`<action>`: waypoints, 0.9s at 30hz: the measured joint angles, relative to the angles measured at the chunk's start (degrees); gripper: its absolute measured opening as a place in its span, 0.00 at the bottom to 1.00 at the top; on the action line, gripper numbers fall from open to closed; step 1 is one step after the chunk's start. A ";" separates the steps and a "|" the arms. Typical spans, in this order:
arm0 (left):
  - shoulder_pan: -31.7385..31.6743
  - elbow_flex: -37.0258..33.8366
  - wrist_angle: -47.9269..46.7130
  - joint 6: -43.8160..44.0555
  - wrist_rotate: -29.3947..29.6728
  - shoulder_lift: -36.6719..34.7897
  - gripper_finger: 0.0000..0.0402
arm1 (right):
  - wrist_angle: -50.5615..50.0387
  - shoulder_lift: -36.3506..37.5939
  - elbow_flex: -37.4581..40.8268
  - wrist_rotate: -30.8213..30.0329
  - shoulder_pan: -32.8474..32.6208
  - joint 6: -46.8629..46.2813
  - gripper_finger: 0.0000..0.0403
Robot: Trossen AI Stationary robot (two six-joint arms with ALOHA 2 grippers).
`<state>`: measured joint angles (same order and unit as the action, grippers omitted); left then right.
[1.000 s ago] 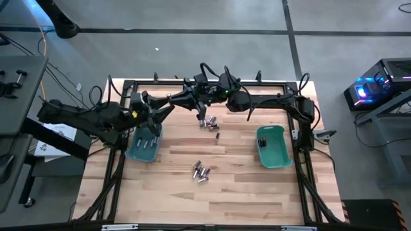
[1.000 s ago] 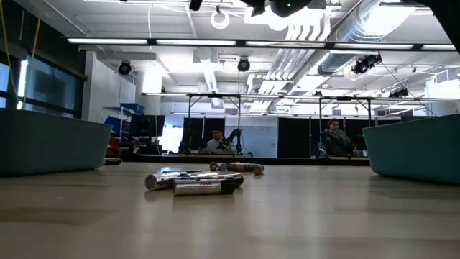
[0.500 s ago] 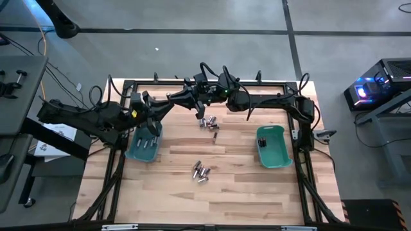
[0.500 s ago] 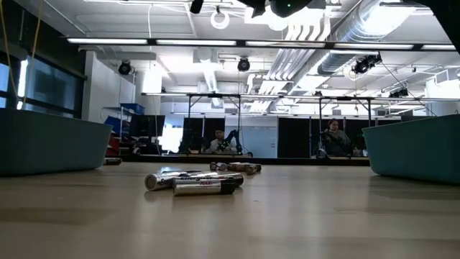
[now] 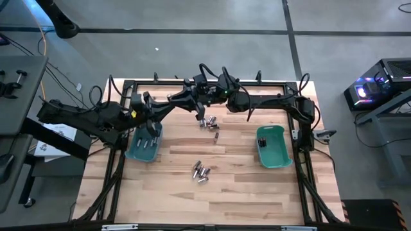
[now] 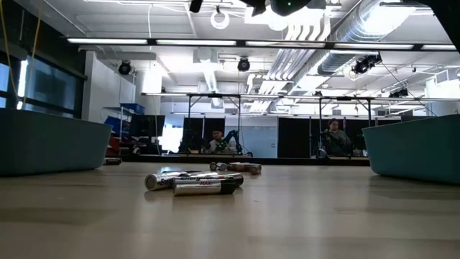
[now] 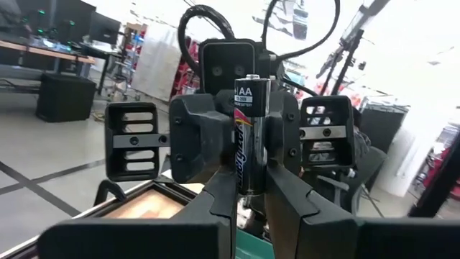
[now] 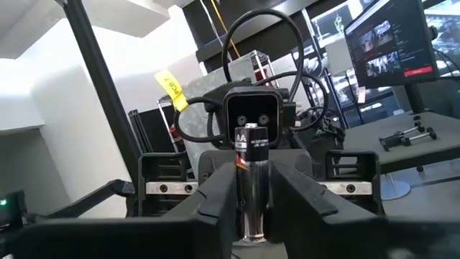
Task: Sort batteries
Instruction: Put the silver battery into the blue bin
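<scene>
Both pincers meet tip to tip above the worktop (image 5: pixel 244 186), the left pincer (image 7: pixel 250 191) and right pincer (image 8: pixel 251 205) each clamped on seemingly one upright battery (image 7: pixel 251 122) between them, a handover, so next one must release.

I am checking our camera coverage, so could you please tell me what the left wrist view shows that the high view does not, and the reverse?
Only the left wrist view shows that the left gripper is shut on a dark AA battery, with the right arm's wrist facing it close up. Only the high view shows the layout: the left teal bin, the right teal bin, and two loose battery clusters on the wooden table. Both show the two grippers meeting head-on.
</scene>
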<state>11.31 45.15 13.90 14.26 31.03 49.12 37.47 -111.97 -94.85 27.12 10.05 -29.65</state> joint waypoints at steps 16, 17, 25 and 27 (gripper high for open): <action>3.32 0.00 -18.58 8.00 -0.56 -0.39 0.08 | 2.02 0.46 0.00 2.23 1.87 -3.57 0.50; 3.62 0.04 -21.24 9.85 -0.04 -0.58 0.08 | 2.02 0.78 0.00 2.98 2.38 -3.60 0.51; 4.53 8.56 -59.52 33.87 2.63 -0.25 0.08 | -1.33 4.76 0.00 7.20 5.28 -6.38 0.52; 4.46 10.49 -68.79 41.90 1.10 0.25 0.08 | -3.00 5.24 0.00 7.25 5.35 -6.11 0.52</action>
<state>15.77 55.63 -54.89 56.16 32.13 49.38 34.47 -106.73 -94.85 34.37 15.40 -35.76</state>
